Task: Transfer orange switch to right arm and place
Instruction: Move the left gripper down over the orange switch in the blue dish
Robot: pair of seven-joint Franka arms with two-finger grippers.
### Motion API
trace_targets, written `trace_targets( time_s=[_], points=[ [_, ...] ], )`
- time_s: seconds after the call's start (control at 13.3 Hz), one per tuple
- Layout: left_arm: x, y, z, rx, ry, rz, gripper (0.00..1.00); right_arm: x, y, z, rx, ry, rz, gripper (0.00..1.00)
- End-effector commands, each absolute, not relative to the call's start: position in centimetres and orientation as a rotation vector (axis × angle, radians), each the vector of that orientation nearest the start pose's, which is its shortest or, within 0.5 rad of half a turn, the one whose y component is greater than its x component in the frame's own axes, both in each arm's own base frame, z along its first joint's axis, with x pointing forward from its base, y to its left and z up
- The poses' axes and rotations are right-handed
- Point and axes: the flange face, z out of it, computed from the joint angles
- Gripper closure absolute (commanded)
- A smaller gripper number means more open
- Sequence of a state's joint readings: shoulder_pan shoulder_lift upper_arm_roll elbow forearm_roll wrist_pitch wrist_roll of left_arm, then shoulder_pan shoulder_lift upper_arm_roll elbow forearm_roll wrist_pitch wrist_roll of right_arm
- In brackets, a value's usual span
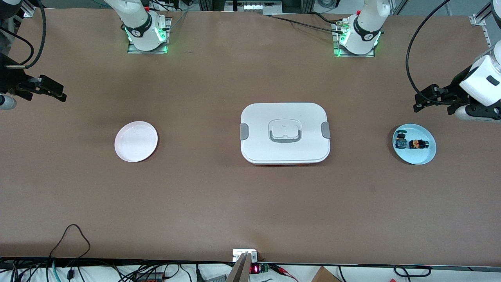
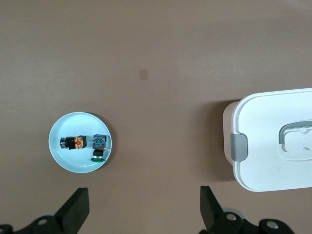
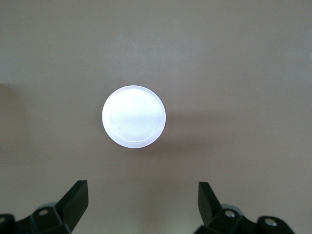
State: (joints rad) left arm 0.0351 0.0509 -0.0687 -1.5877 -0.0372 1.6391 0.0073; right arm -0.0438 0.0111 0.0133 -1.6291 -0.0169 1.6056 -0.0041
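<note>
1. The orange switch [image 1: 417,144] lay on its side in a light blue plate [image 1: 423,157] toward the left arm's end of the bench [image 1: 250,203], just beside a small black piece with blue-green parts [image 1: 400,141]
2. The left end effector [image 1: 423,102] hung in the air near that plate, fingers spread wide and holding nothing
3. The right end effector [image 1: 53,91] hung over the bench's right-arm end, fingers also wide and holding nothing
4. A pink-white plate [image 1: 136,141] sat toward the right arm's end
5. A lidded white container [image 1: 285,133] stood between the two plates
</note>
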Motion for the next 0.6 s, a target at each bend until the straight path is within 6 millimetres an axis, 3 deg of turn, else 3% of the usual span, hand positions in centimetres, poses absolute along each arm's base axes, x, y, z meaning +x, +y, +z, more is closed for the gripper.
trace_targets(
  time_s=[0.0, 0.53],
  points=[
    [57.75, -1.78, 60.0, -3.166, 0.086, 0.005, 0.0, 55.57, -2.08, 59.77, -3.161, 0.037, 0.037, 0.0],
    [57.41, -2.11, 59.74, -3.164, 0.079, 0.054, 0.0, 55.93, -2.13, 60.11, -3.164, 0.032, 0.025, 0.0]
  ],
)
